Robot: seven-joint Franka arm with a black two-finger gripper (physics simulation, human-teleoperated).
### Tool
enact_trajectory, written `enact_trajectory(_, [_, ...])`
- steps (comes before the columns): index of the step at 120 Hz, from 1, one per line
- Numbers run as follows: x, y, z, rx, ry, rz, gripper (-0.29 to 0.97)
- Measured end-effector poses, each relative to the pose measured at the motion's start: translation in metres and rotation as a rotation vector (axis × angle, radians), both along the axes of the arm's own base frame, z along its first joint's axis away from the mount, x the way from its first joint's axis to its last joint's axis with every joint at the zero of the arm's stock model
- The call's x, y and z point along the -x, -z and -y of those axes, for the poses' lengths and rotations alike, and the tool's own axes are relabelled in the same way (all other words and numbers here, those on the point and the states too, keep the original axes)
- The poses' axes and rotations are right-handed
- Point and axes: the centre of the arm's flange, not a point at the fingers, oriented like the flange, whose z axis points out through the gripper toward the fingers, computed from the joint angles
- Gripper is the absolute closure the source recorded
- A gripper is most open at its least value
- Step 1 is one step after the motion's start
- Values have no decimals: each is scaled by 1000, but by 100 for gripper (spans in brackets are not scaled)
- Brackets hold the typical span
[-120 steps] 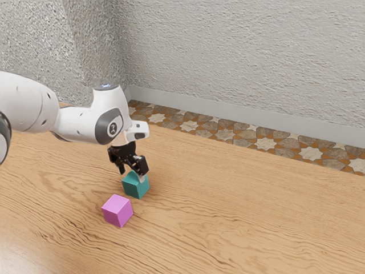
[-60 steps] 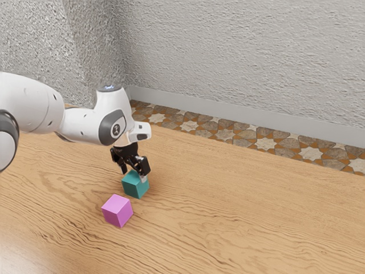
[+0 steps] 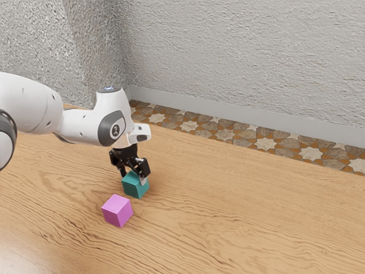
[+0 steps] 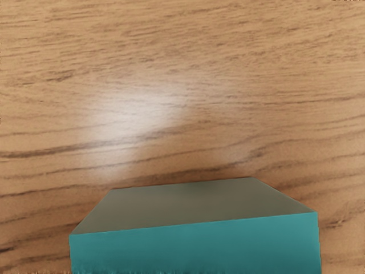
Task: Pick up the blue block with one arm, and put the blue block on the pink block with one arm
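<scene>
The blue block (image 3: 136,188), teal in colour, sits on the wooden table just behind the pink block (image 3: 117,210) and apart from it. My black gripper (image 3: 137,177) is down over the blue block's top. Its fingers stand open on either side of the block's upper part. In the wrist view the blue block (image 4: 194,228) lies directly under my hand, upright and flat on the wood.
The wooden table (image 3: 239,211) stretches wide toward the exterior view's right. A grey textured wall (image 3: 239,51) and a patterned tile floor strip (image 3: 256,137) lie behind the table's far edge.
My hand has come down from just above the blue block until its fingers reach around the block's top. Neither block has moved.
</scene>
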Motion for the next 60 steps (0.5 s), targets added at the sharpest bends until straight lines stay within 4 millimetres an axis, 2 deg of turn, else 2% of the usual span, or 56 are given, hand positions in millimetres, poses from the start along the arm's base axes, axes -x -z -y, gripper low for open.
enact_trajectory(60, [3, 8, 3, -11, -42, -18, 2])
